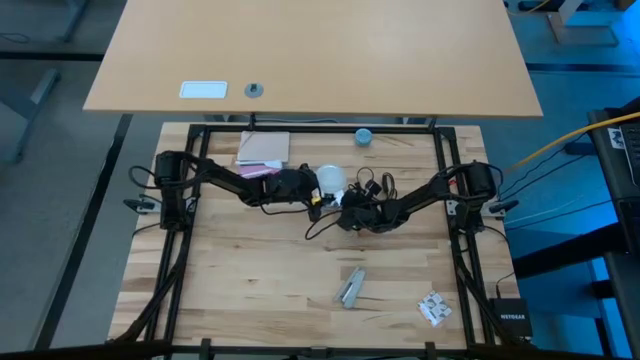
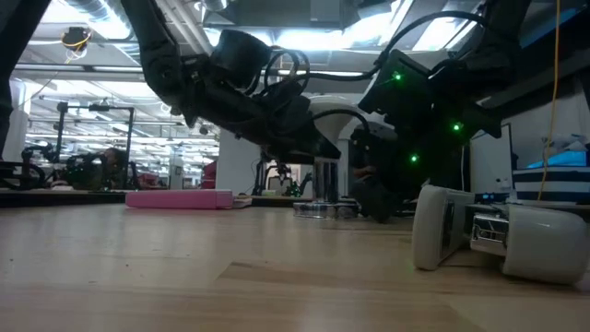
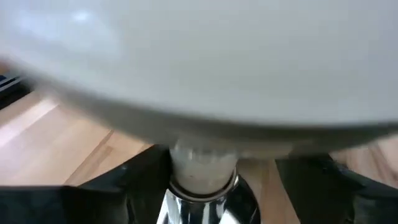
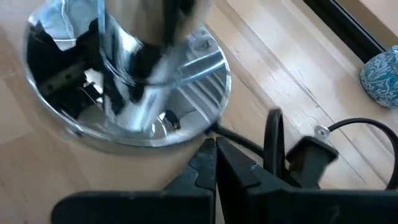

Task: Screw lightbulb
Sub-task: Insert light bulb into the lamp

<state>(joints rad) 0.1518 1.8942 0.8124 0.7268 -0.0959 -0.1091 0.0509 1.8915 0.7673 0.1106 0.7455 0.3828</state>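
Observation:
The frosted-white lightbulb stands upright with its narrow neck set in the silvery socket. The socket rises from a round mirror-like base that lies flat on the wooden table, with a thin black cord leading off it. My left gripper is open just under the bulb's globe. Its dark fingers stand on either side of the neck and socket, with a gap on each side. My right gripper is shut at the base's rim. My right gripper has its shut fingertips against the rim of the socket's round base, beside the place where the black cord leaves it. The fingers slant down from the table's right side. The base lies flat on the table.
A pink and white pad lies at the far left of the work area. A small blue-grey cap sits at the far edge. Toward the near edge lie a silvery part and a white crumpled piece. Black cord loops lie beside the socket.

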